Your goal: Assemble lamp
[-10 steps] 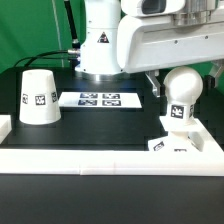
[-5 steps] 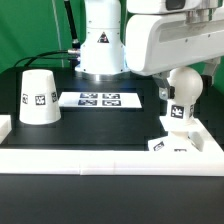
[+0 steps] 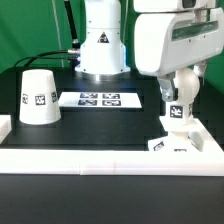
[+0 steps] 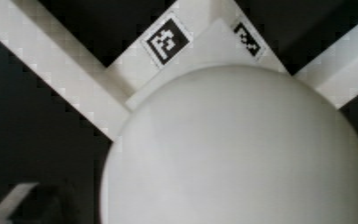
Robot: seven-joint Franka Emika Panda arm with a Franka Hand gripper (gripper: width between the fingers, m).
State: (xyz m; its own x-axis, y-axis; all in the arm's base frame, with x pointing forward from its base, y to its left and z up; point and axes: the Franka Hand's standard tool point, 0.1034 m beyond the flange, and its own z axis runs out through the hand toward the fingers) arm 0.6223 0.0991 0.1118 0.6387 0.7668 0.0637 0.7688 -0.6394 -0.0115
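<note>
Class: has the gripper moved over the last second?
Yes. Against the fixed marker board, the gripper has turned, staying in about the same place over the bulb.

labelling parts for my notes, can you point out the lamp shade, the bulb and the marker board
lamp shade (image 3: pixel 38 82): exterior view, on its side wall above the tag
bulb (image 3: pixel 188 86): exterior view, on its round head
marker board (image 3: pixel 66 98): exterior view, on its bare white end
</note>
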